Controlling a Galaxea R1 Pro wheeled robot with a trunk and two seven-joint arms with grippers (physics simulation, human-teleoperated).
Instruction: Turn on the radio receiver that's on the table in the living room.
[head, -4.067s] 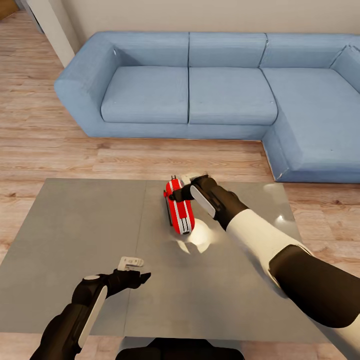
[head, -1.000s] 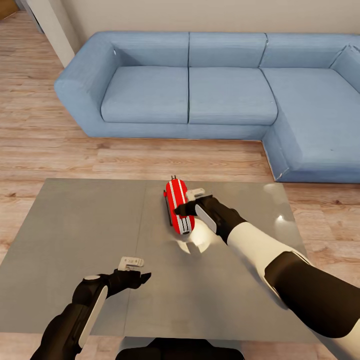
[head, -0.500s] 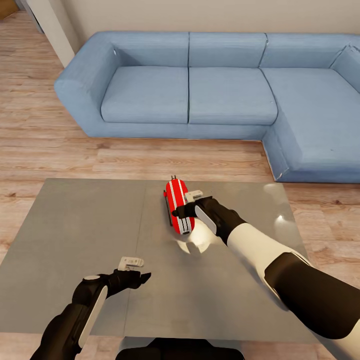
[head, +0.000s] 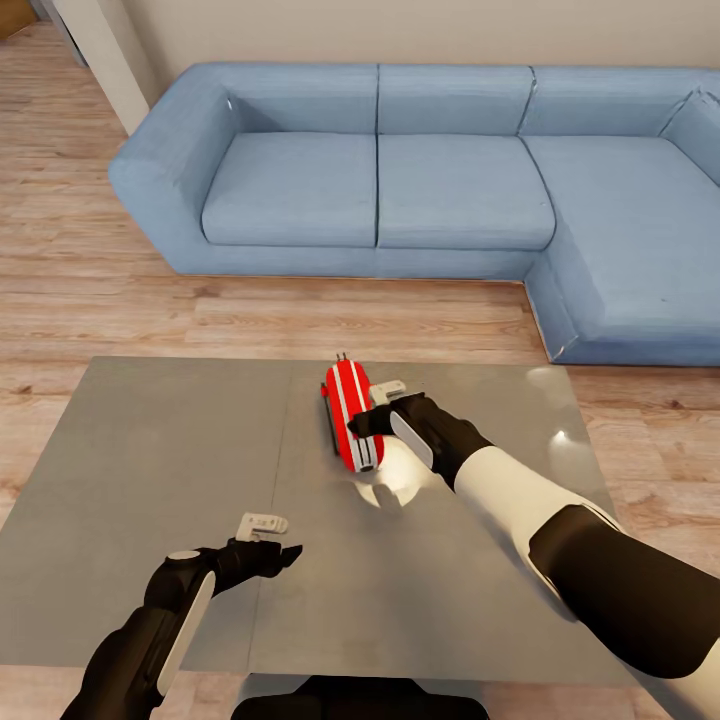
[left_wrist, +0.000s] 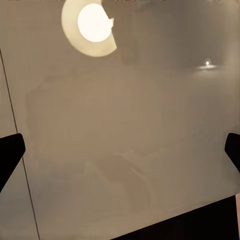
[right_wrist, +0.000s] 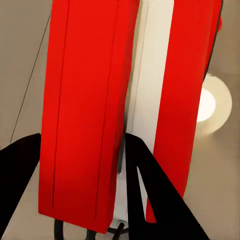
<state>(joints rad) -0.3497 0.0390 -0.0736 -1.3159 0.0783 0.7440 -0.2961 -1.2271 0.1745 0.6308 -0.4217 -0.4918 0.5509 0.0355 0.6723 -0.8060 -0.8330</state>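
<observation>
Head view, near to far: left gripper (head: 268, 540) hung over the worktop (head: 150, 450), near left, jaws spread, nothing between. Mid-worktop, radio receiver (head: 351, 413) stood on its narrow edge, right gripper (head: 378, 408) at it; can't tell how those jaws stood. Risk, my read: sideways push tips or skids it on the glossy top. Sofa (head: 400, 170) beyond.

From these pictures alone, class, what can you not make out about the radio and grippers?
- Radio face, dial: head view shows its striped edge.
- Contact: the right gripper hides it; in the right wrist view, dark fingers overlap the radio.
- Left gripper: fingers cut off by the picture's edges.
</observation>
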